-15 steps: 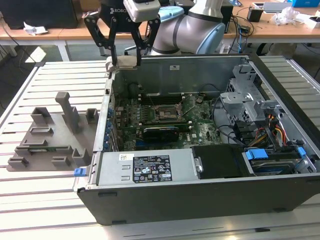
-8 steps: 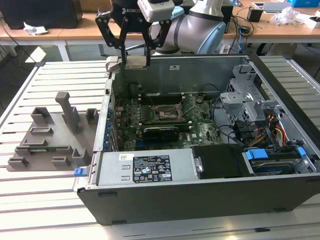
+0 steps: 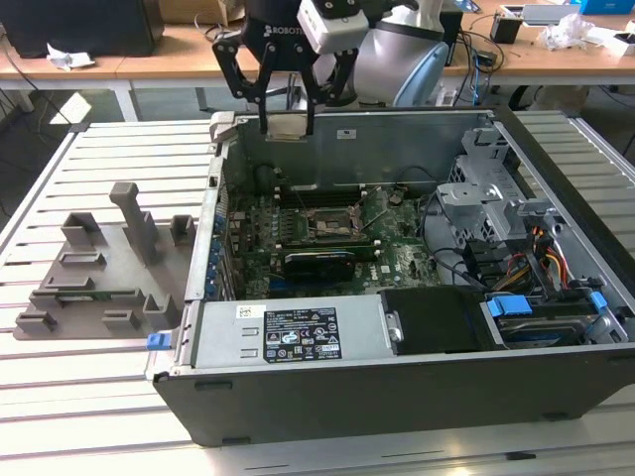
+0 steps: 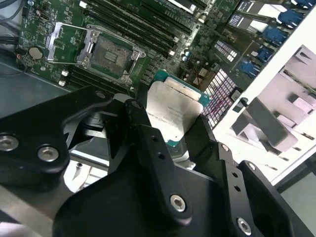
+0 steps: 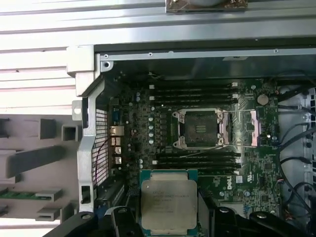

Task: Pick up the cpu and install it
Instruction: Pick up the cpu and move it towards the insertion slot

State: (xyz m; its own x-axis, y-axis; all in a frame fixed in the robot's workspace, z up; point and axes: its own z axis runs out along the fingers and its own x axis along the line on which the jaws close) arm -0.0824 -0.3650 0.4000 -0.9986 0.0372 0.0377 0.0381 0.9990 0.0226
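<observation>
My gripper (image 3: 287, 114) hangs above the inside of the open computer case (image 3: 397, 397), shut on the cpu (image 3: 286, 127). In both wrist views the cpu (image 4: 173, 111) (image 5: 169, 205) shows as a flat silver-topped square with a green rim, clamped on two opposite edges by black fingers (image 4: 145, 136). The motherboard's socket (image 5: 199, 128) (image 4: 106, 54) lies open below and some way off, its metal load plate (image 5: 247, 128) swung aside. In the exterior view the socket (image 3: 327, 223) sits mid-board, nearer the camera than the gripper.
A grey plastic tray (image 3: 99, 268) with upright blocks rests on the slatted table at the exterior view's left. Inside the case are memory slots (image 5: 195, 91), a power supply (image 3: 288, 337), a drive cage (image 3: 486, 198) and cables (image 3: 546, 263). Desks stand behind.
</observation>
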